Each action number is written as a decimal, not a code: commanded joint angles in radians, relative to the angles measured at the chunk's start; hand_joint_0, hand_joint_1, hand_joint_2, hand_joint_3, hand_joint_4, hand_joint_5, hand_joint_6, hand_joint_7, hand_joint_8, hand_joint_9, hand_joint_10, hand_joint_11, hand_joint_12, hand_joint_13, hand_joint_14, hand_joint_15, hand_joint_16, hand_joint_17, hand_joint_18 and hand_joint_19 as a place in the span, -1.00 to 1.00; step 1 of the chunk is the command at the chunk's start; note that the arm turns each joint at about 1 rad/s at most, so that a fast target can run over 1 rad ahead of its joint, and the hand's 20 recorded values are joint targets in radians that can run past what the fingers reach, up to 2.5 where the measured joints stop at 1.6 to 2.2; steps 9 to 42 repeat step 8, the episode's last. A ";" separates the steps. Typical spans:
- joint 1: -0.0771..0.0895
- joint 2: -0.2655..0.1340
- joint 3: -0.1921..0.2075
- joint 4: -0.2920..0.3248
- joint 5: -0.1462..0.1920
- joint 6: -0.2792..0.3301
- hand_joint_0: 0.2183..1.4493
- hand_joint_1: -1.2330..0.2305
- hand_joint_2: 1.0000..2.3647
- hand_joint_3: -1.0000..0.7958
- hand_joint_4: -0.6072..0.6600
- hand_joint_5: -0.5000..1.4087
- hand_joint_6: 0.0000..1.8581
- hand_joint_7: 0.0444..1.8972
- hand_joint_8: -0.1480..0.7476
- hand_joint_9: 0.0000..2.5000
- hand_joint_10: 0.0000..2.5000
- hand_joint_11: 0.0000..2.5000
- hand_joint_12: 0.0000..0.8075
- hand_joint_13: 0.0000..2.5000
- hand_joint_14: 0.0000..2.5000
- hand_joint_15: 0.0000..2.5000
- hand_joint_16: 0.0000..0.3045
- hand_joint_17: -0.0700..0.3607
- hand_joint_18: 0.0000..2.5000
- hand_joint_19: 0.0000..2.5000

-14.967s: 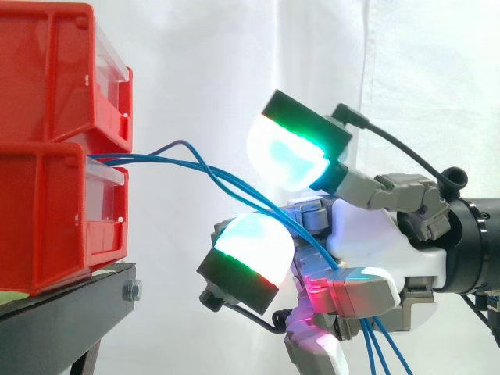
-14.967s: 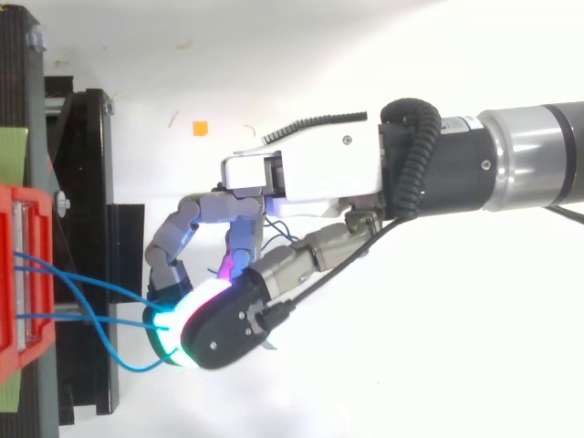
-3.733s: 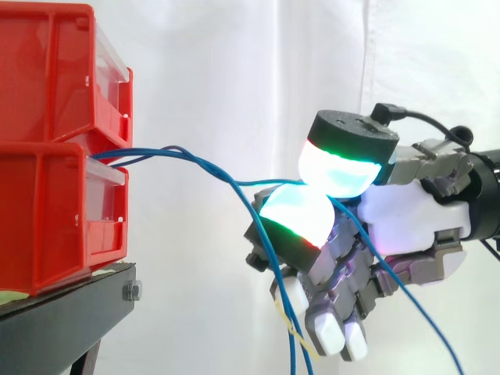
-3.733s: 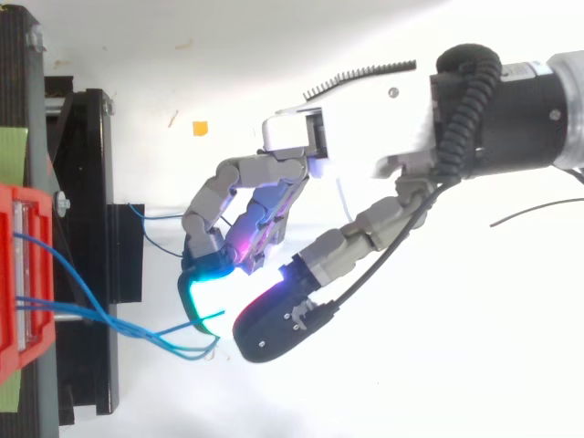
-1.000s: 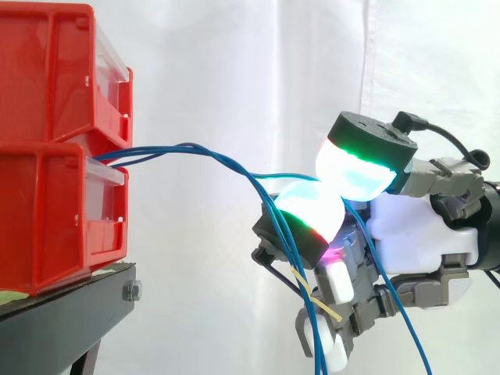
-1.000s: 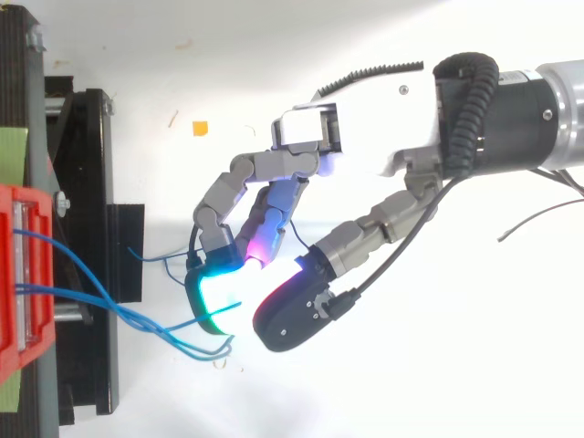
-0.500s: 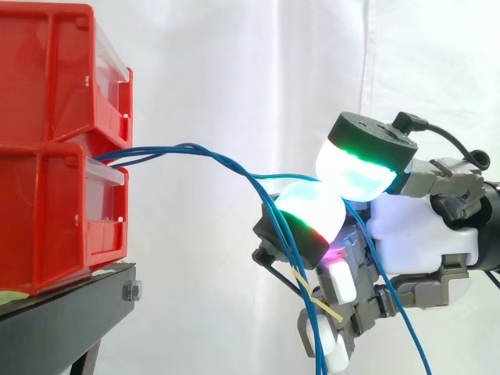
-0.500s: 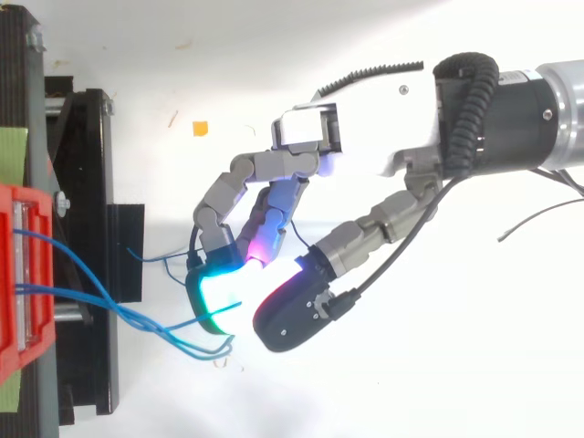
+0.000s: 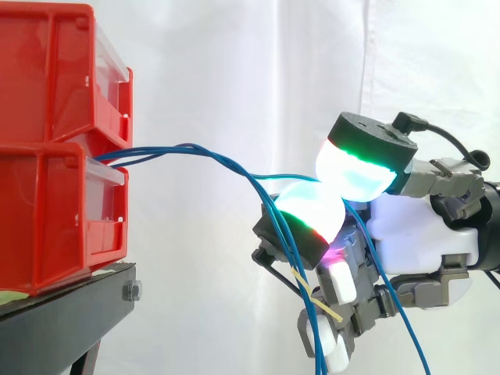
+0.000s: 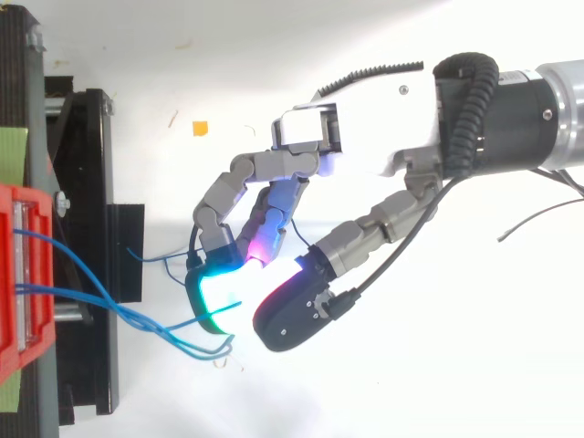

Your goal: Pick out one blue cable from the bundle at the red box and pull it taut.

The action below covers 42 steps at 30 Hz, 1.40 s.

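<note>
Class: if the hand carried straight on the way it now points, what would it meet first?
Most likely the blue cables sagging just ahead of the hand; beyond them the red bins. Depth is uncertain.

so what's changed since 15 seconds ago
The hand backed away from the red bins, toward the side view's right. It let go of the bundle and now pinches one blue cable between its pads. Bins and stand unmoved; nothing changed in the last second.
</note>
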 commanded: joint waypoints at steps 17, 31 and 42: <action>0.001 0.000 0.001 0.000 0.000 0.000 -0.38 -0.57 -0.74 0.09 -0.54 -0.53 -0.05 0.15 -0.09 -0.14 -0.99 -0.73 0.00 -0.33 -0.99 -0.69 -0.64 -0.10 -0.44 -0.63; 0.001 0.000 0.001 0.000 0.000 0.000 -0.38 -0.57 -0.74 0.09 -0.54 -0.53 -0.05 0.15 -0.09 -0.14 -0.99 -0.73 0.00 -0.33 -0.99 -0.69 -0.64 -0.10 -0.44 -0.63; 0.001 0.000 0.001 0.000 0.000 0.000 -0.38 -0.57 -0.74 0.09 -0.54 -0.53 -0.05 0.15 -0.09 -0.14 -0.99 -0.73 0.00 -0.33 -0.99 -0.69 -0.64 -0.10 -0.44 -0.63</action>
